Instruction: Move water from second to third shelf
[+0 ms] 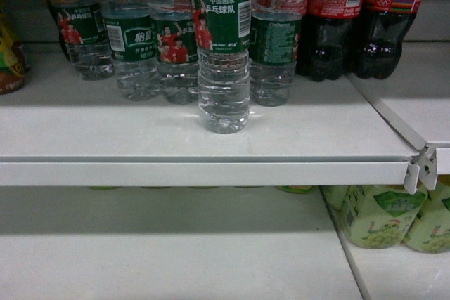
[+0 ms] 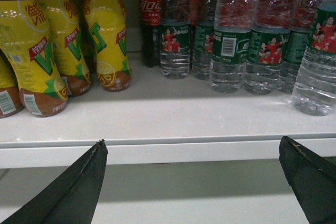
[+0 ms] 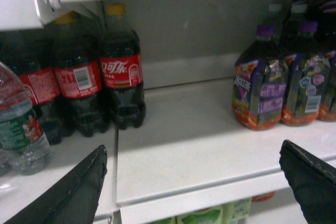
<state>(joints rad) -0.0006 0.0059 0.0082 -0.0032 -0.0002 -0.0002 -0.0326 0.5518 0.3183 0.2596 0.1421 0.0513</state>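
Note:
One water bottle (image 1: 223, 54), clear and ribbed with a dark green label, stands upright on the white shelf (image 1: 211, 147), in front of a row of like bottles (image 1: 140, 40). In the left wrist view it is at the far right (image 2: 317, 66). My left gripper (image 2: 191, 148) is open and empty, level with the shelf's front edge and left of that bottle. My right gripper (image 3: 191, 150) is open and empty in front of a bare stretch of shelf; a water bottle (image 3: 21, 129) shows at that view's left edge. Neither gripper appears in the head view.
Dark cola bottles (image 1: 351, 19) stand right of the water. Yellow tea bottles (image 2: 58, 45) fill the shelf's left end. Purple-capped bottles (image 3: 262, 87) stand further right. A lower shelf (image 1: 176, 251) runs underneath, with pale green bottles (image 1: 383, 216) at its right. A metal bracket (image 1: 422, 166) joins shelf sections.

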